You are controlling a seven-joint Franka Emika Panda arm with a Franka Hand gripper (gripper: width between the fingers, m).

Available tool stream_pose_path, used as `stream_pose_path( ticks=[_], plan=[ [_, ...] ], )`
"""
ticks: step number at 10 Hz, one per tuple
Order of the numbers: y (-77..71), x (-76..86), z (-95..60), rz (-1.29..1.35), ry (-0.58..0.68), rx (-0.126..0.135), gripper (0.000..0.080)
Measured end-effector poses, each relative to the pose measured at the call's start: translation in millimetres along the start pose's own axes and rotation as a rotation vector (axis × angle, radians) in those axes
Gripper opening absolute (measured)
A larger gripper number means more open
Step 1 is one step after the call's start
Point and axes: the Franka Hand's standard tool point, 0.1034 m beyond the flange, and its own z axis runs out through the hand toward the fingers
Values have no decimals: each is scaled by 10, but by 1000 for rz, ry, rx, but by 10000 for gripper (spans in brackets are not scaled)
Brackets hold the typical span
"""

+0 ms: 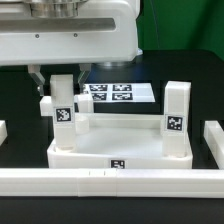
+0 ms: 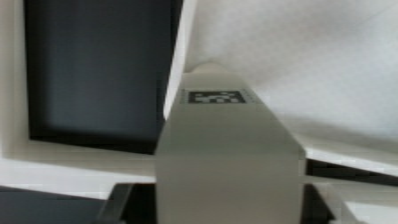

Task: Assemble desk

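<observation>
The white tray-like desk top (image 1: 120, 152) lies on the black table with a small tag on its front rim. One white tagged leg (image 1: 177, 120) stands upright at its corner on the exterior view's right. A second tagged leg (image 1: 63, 105) stands upright at the corner on the exterior view's left. My gripper (image 1: 62, 90) is shut on this second leg from above. In the wrist view the held leg (image 2: 222, 150) runs down between my gripper (image 2: 222, 208) fingers (image 2: 135, 205) toward the desk top (image 2: 302, 60). Its lower end is hidden.
The marker board (image 1: 120, 93) lies flat behind the desk top. A long white border rail (image 1: 110, 181) runs along the front, and shorter rails stand at the exterior view's right (image 1: 212, 140) and left (image 1: 3, 130). The arm's white body (image 1: 70, 35) hangs over the back left.
</observation>
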Motion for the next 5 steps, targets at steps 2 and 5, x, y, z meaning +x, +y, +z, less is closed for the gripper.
stream_pose_path(
  ticks=[2,5],
  plan=[
    [-1,0,0,92,0,0,289],
    [-29,3,9,423,0,14,290]
  ],
)
